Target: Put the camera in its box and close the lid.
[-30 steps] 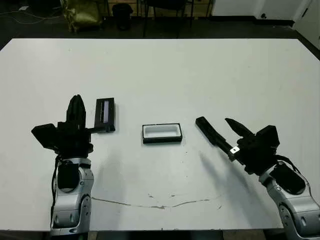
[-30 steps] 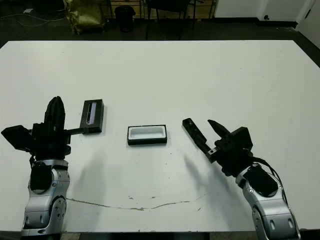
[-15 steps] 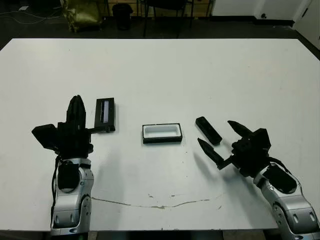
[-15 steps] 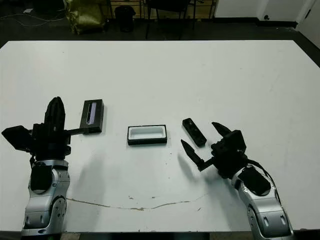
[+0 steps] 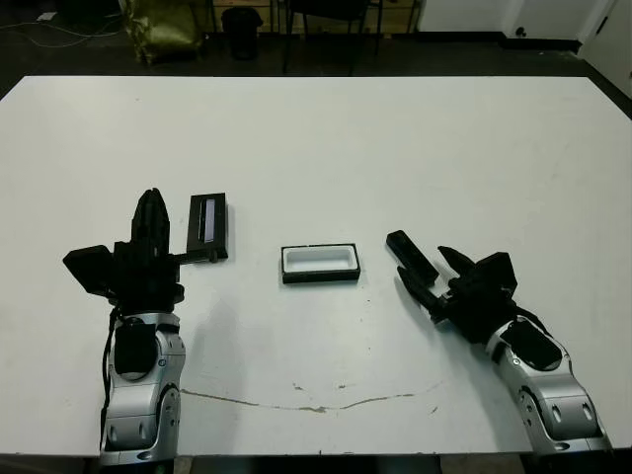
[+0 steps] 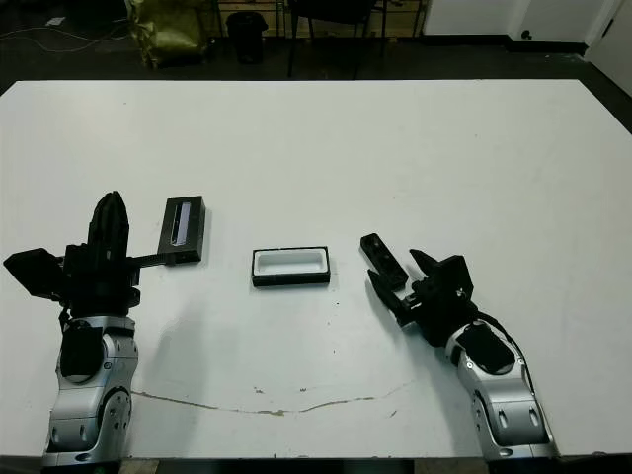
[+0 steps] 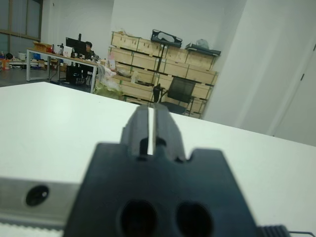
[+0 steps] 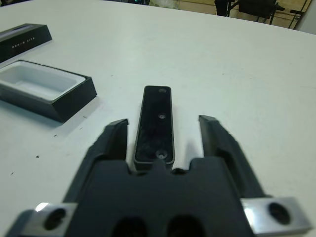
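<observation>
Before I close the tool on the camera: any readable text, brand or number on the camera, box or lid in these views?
The lid: a short line of pale letters on its side, seen in the right wrist view, too small and blurred to read.
The camera: no text visible, only small holes along its face.
The box: no text visible.
The right tool, open: no markings.

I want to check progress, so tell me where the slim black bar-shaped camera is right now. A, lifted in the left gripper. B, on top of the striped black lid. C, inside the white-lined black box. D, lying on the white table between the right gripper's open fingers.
D: the camera lies flat on the table, the right gripper open around it.
</observation>
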### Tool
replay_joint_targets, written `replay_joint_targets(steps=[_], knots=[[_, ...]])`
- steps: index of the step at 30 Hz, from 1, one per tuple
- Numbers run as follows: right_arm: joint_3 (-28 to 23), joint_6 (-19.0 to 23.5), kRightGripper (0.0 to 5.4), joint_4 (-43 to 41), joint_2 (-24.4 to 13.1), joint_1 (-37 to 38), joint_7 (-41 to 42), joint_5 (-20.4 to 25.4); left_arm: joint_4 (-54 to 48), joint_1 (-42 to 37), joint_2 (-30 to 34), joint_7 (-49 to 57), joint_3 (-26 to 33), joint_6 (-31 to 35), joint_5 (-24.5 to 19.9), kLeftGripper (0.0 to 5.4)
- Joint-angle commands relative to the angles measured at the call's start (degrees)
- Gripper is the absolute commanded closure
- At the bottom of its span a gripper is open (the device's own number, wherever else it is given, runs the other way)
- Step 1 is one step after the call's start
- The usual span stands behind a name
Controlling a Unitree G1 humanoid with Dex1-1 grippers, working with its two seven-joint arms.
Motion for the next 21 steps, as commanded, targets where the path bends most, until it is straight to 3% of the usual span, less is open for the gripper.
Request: replay_joint_targets(steps=[1, 3, 9, 13, 16, 21], knots=[[0.4, 0.4, 3.23, 2.8, -0.1, 0.5, 0.4, -0.7, 0.8, 1.0, 0.5, 0.2, 0.2, 0.4, 0.6, 5.4], [1.1, 1.3, 3.68, 2.7, -0.3, 0.4, 0.3, -1.5, 0.8, 1.0, 0.4, 0.3, 0.2, 0.3, 0.7, 5.4], [3.8, 11.8, 4.7, -0.7, -1.2, -0.3, -2.8, -5.1, 0.5, 1.2, 0.3, 0.8, 0.1, 0.4, 1.6, 5.4], [5.2, 15.2, 4.75, 1.0, -0.6, -1.6, -4.7, -6.6, 0.7, 1.1, 0.2, 0.7, 0.2, 0.0, 1.4, 5.4], [8.2, 17.3, 4.75, 1.0, -2.0, -2.7, -5.7, -10.6, 0.4, 1.0, 0.0, 1.1, 0.3, 0.6, 1.3, 5.4], [8.8, 29.9, 4.75, -2.9, -1.1, -4.4, -6.6, -10.8, -0.3, 1.2, 0.0, 1.9, 0.2, 1.4, 1.6, 5.4]])
